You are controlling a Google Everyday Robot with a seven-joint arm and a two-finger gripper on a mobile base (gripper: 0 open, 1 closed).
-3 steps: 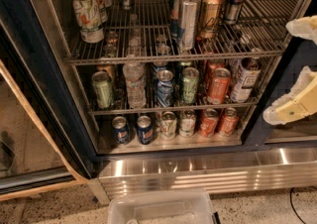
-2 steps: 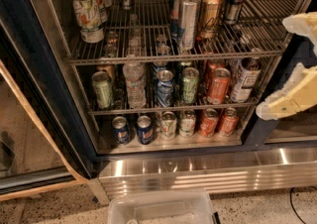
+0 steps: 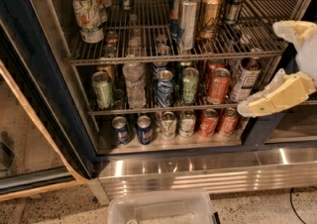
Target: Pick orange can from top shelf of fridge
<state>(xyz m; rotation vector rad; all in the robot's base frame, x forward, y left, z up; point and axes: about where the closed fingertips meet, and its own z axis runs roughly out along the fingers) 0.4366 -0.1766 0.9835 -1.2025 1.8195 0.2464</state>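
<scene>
Camera view: my cream two-finger gripper (image 3: 260, 69) hangs spread, ready to grab, right of the tall copper-orange metal can (image 3: 210, 14) on the silvery wire top shelf (image 3: 148, 58) of the dark-framed fridge (image 3: 34, 77).

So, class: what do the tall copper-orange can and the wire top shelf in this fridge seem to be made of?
The tall copper-orange can: likely thin aluminium, judging by its glossy metallic sheen and silver lid. The silvery wire top shelf: probably plated steel; its thin bright bars glint. The cream gripper, at the right edge in front of the dark-framed fridge, looks like matte plastic.
</scene>
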